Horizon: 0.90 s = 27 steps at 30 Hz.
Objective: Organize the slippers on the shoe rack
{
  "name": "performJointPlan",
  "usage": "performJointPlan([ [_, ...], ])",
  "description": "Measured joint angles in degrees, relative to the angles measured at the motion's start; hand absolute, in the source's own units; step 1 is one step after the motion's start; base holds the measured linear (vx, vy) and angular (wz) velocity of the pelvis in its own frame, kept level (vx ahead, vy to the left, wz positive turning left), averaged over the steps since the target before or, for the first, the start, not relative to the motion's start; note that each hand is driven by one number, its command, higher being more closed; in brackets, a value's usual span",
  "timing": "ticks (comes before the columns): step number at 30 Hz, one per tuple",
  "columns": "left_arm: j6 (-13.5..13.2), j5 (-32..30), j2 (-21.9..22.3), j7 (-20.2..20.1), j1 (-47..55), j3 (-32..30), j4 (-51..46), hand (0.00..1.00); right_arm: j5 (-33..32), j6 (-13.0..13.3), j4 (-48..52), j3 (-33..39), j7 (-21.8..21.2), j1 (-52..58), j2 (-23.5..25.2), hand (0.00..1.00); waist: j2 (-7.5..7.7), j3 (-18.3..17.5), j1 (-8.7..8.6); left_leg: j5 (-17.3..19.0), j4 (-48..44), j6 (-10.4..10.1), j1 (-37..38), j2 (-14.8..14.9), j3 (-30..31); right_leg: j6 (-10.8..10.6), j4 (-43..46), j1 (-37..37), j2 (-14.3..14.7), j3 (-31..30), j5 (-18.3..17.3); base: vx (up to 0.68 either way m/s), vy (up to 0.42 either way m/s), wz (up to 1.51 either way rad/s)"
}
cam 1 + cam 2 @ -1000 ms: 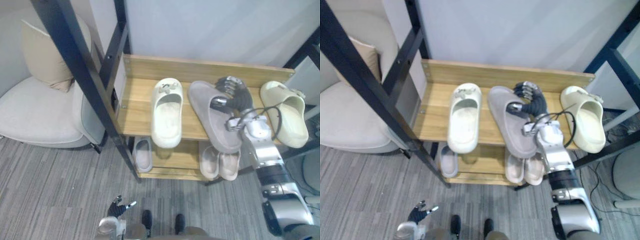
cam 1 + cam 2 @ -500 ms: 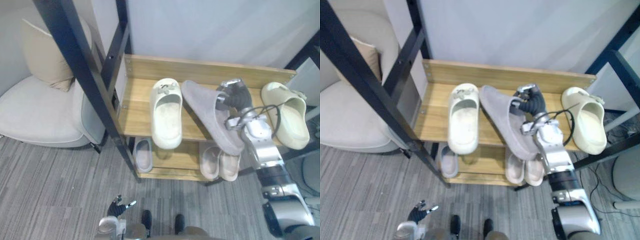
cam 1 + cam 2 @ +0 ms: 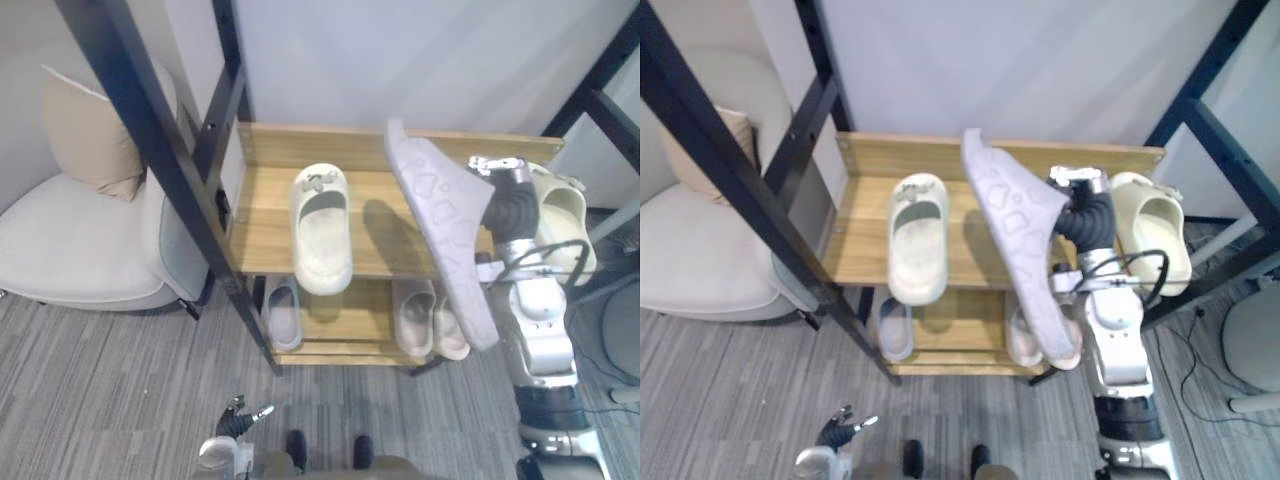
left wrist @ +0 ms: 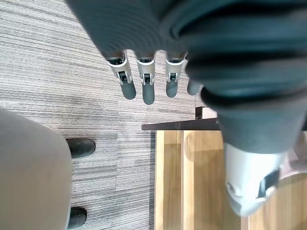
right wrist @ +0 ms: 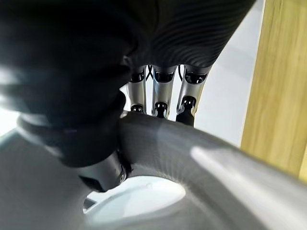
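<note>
Head views: grey slipper (image 3: 445, 225) up in air over shoe rack's (image 3: 270, 225) top shelf, tilted, patterned sole facing camera, right hand (image 3: 510, 203) gripping its right side. Right wrist view fills in grip: fingers (image 5: 160, 96) curled over slipper's rim, pinching it. Left hand (image 3: 240, 418) low by floor; own wrist view shows fingers (image 4: 146, 86) straight, slightly spread, holding nothing. Cream slipper (image 3: 322, 228) on shelf's left, second cream slipper (image 3: 562, 215) at right end. Bare wood between them, under grey slipper.
</note>
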<state>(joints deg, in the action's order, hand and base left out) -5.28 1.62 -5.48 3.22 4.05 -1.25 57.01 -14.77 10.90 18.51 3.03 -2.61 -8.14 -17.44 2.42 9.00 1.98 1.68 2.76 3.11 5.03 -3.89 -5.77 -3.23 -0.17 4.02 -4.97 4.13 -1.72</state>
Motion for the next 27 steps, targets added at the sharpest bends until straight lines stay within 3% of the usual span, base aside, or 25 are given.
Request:
performJointPlan([
  [10,0.5,-0.4,0.0,0.0,1.1,0.6,0.7,0.0,-1.6,0.1,3.7,-11.9,-7.3,11.1,1.5,1.0,-0.63,-2.1,-1.07,0.1,-0.2,-0.1,4.1,0.1,0.0,0.0,0.3,4.1,0.0,0.0,-0.1,-0.03,-0.011,0.0],
  [17,-0.4,-0.5,-0.1,-0.1,0.9,1.9,1.0,0.0,-1.3,-0.1,3.7,-22.4,-11.8,17.5,-1.1,1.0,-1.72,-1.9,-1.21,4.8,-9.6,-0.2,-1.5,-0.1,1.3,0.6,8.8,0.2,-1.2,1.3,-5.6,-0.11,-0.004,0.14],
  [19,-0.6,-0.4,-0.2,-0.1,0.1,2.5,1.0,0.0,-1.1,-0.5,3.6,-24.3,-12.4,17.8,-1.8,1.0,-1.74,-1.0,-1.05,5.5,-13.1,-0.5,-3.6,0.0,2.0,0.9,10.8,-1.1,-1.3,2.0,-5.9,-0.04,-0.011,0.3],
  [21,-0.6,-0.4,0.1,-0.1,-1.3,3.6,1.1,0.0,-1.1,-0.8,3.0,-26.2,-12.8,17.7,-2.0,1.0,-3.07,0.9,-0.22,7.0,-17.5,-0.6,-6.1,0.3,2.5,1.1,13.2,-2.5,-1.2,2.7,-6.5,-0.08,-0.007,0.13],
  [24,-0.6,-0.4,0.1,-0.1,-2.8,4.6,1.1,0.0,-1.0,-1.2,1.9,-28.4,-13.1,17.2,-3.3,1.0,-3.9,3.0,-0.04,8.4,-22.5,-0.7,-10.3,0.4,3.2,1.1,18.3,-6.2,-1.4,3.5,-8.3,-0.09,-0.013,0.17],
  [27,-0.7,-0.3,-0.3,0.0,-5.7,4.6,1.0,0.0,-0.1,-1.4,-2.7,-29.3,-13.6,13.9,-3.4,1.0,-3.63,6.5,0.18,10.3,-29.2,-0.8,-16.0,0.6,3.4,1.1,26.4,-12.0,-2.1,3.8,-11.0,-0.14,-0.026,0.13],
])
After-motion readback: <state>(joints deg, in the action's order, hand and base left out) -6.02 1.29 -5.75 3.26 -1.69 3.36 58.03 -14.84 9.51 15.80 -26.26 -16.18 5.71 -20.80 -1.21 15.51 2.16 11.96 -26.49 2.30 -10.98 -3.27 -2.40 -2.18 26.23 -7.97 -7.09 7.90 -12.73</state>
